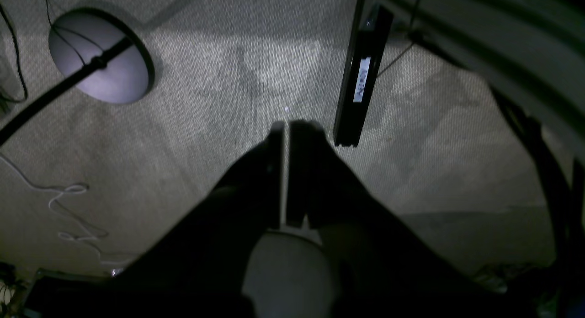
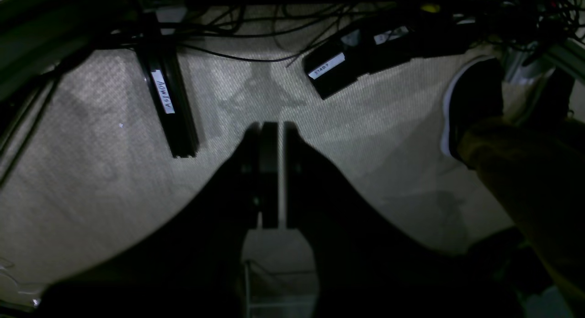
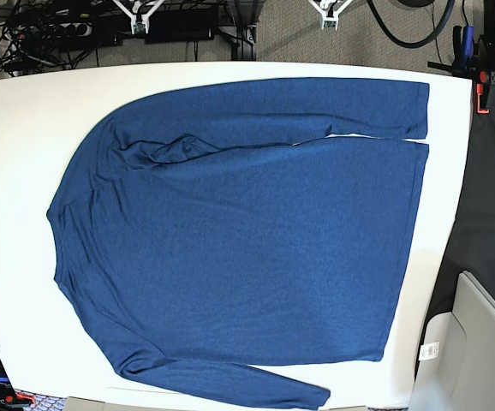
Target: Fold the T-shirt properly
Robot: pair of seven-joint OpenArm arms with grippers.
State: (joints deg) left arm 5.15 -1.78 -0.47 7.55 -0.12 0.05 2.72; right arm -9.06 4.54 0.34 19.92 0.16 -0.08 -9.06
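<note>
We see the T-shirt (image 3: 247, 248) spread flat on the white table (image 3: 25, 154) in the base view, filling most of the tabletop. Its neck and shoulders lie toward the left of the scene and its hem toward the right. One long sleeve runs along the far edge of the table, reaching out to the right, with a bunch of wrinkles near the armpit; the other sleeve lies along the near edge, its cuff close to the table's front. The body of the shirt is smooth and unfolded. Neither arm shows above the table in this view.

Both wrist cameras look down at a pale carpeted floor (image 1: 205, 126) — not at the table. In the left wrist view we see the left gripper (image 1: 287, 128) as a dark silhouette, its two jaws pressed together with only a thin light seam between them, holding nothing. A round lamp base (image 1: 100, 57) sits on the floor to the left, and a black labelled bar (image 1: 363, 80) lies to the right of the jaws.

In the right wrist view the right gripper (image 2: 270, 128) is likewise closed and empty. A similar black labelled bar (image 2: 167, 98) lies to its left, a dark box with a white label (image 2: 333, 71) lies far right of it, and a shoe (image 2: 475, 103) with a trouser leg shows at the right edge.
</note>
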